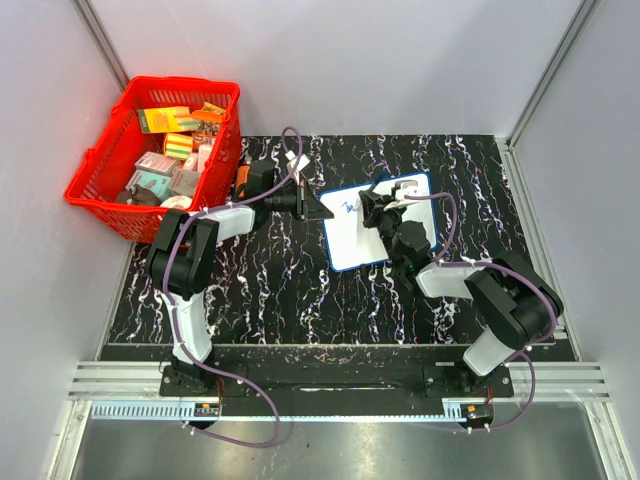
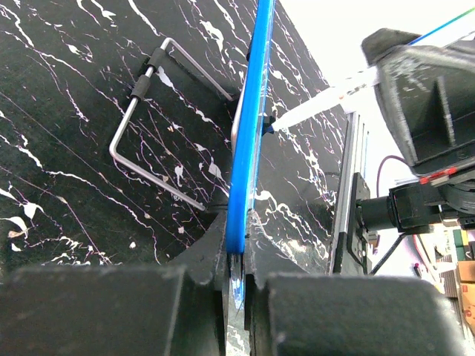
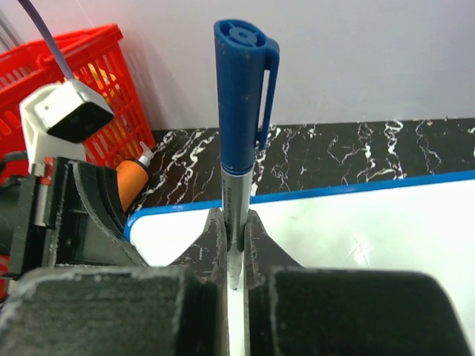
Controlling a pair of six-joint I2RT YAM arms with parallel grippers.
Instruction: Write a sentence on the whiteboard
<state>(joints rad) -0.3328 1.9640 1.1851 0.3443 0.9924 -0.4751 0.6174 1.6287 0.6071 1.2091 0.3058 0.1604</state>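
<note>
The whiteboard [image 1: 372, 245], white with a thin blue rim, lies tilted on the black marbled table. My left gripper [image 1: 318, 208] is shut on its left edge; the left wrist view shows the blue rim [image 2: 249, 133] edge-on between the jaws [image 2: 239, 259]. My right gripper [image 1: 372, 205] hovers over the board's upper left part, shut on a marker [image 3: 241, 96] with its blue cap on the rear end. The marker's tip [image 2: 319, 104] points down at the board. The sentence [image 1: 348, 207] shows as a short piece of thin blue handwriting, too small to read.
A red basket [image 1: 160, 155] full of small packets stands at the back left. An orange object [image 1: 243, 178] lies between it and the left arm. A bent wire stand [image 2: 148, 141] sits on the table behind the board. Grey walls close in the table on three sides.
</note>
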